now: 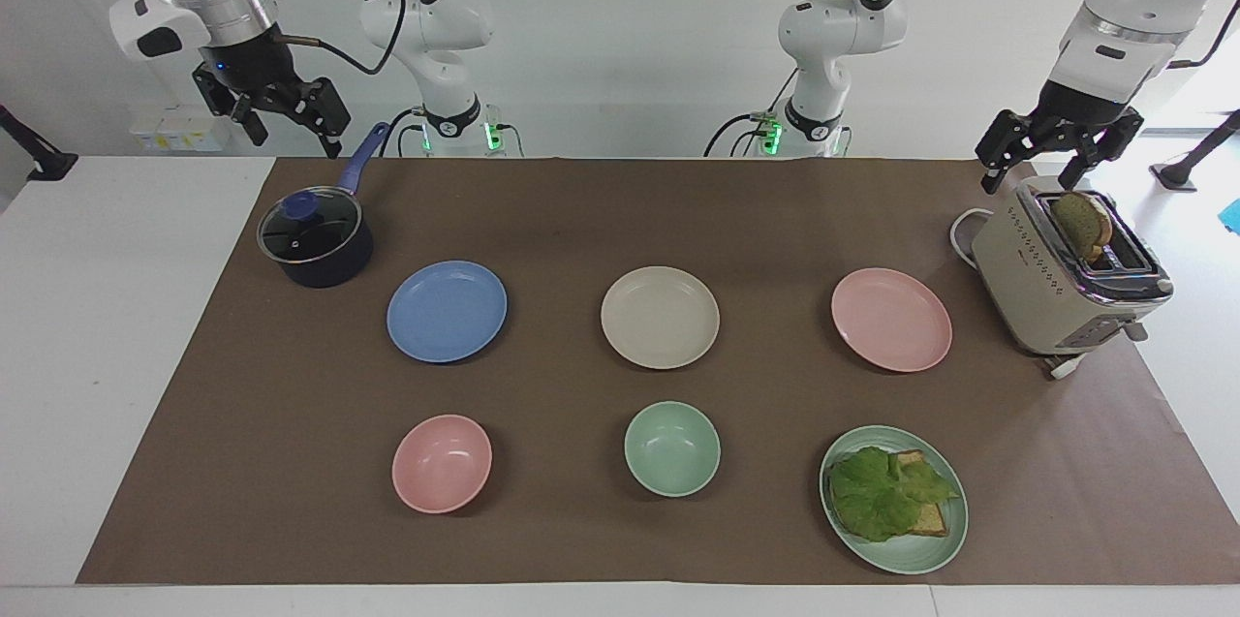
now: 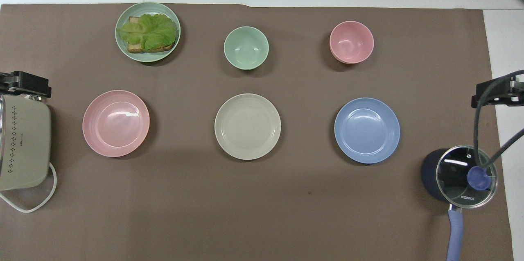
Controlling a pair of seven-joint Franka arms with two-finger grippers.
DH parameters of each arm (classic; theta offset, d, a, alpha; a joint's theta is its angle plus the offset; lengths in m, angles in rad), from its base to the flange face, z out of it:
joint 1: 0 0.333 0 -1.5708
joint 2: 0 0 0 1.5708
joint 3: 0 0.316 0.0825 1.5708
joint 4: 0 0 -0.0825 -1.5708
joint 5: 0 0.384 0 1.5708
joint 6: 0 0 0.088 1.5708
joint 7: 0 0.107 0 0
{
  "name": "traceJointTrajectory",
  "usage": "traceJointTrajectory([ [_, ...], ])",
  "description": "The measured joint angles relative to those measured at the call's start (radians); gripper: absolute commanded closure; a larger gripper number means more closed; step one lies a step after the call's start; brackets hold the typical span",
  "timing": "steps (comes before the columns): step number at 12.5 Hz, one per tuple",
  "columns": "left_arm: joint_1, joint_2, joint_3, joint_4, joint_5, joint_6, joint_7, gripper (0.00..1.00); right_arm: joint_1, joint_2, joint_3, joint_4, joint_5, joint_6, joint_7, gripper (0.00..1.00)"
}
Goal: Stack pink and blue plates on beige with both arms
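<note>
Both claws gape empty — left claw [image 1: 1051,159] above the toaster [image 1: 1066,278], so diving for the pink plate [image 1: 891,320] risks clipping it; right claw [image 1: 276,118] over the pot [image 1: 316,244].

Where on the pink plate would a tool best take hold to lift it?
Probably at the rim. The pink plate lies flat and shallow on the mat, so only its raised edge offers a pinch. The left tool, open over the toaster, would best come down on the edge toward the left arm's end, one finger inside the rim.
</note>
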Motion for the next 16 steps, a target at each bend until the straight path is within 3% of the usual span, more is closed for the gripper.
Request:
traceJointTrajectory([
  [6, 0.104, 0.045, 0.004, -0.29, 0.0, 0.298, 0.0, 0.0, 0.0, 0.0, 0.0, 0.0, 0.0, 0.0, 0.0, 0.0],
  [10, 0.11, 0.162, -0.006, -0.365, 0.0, 0.433, -0.099, 0.0, 0.0, 0.0, 0.0, 0.0, 0.0, 0.0, 0.0, 0.0],
  [13, 0.106, 0.189, -0.011, -0.432, 0.0, 0.507, -0.184, 0.0, 0.0, 0.0, 0.0, 0.0, 0.0, 0.0, 0.0, 0.0],
  [14, 0.105, 0.189, -0.011, -0.446, 0.0, 0.508, -0.205, 0.13, 0.0, 0.0, 0.0, 0.0, 0.0, 0.0, 0.0, 0.0],
  [16, 0.104, 0.185, -0.011, -0.472, 0.0, 0.508, -0.229, 0.75, 0.0, 0.0, 0.0, 0.0, 0.0, 0.0, 0.0, 0.0],
])
